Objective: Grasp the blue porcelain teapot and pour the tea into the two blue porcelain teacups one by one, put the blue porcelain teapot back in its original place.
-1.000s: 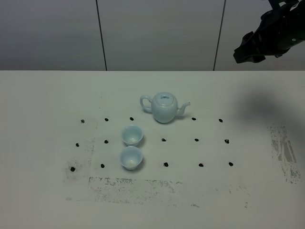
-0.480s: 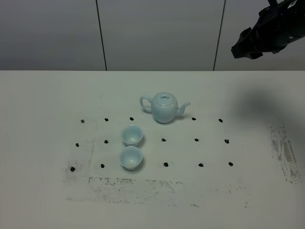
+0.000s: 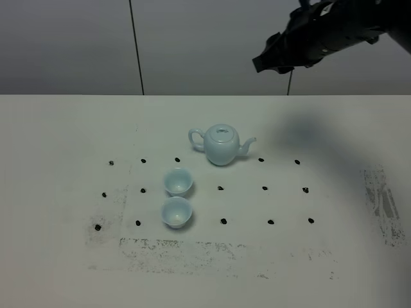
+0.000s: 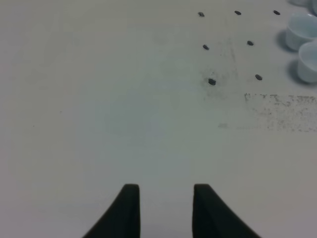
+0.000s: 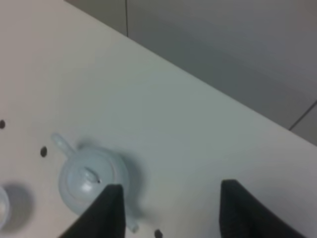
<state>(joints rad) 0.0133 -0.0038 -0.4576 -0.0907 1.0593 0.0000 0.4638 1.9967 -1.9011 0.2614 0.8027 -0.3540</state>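
While the right gripper point(image 3: 268, 61) is hovering high beyond the blue porcelain teapot point(image 3: 221, 145), nothing is being gripped.
Its fingers are spreading wide; the left gripper point(image 4: 166, 192), far from the teapot, is showing a narrower empty gap. The two blue porcelain teacups point(image 3: 178, 181) point(image 3: 176, 212) are sitting near the teapot's handle side. Risk: the handle is facing away from this arm, so descending could knock spout or lid.

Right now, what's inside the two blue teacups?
The farther teacup and nearer teacup show only pale glaze inside, no dark liquid. The teapot is lidded, so its contents are hidden.
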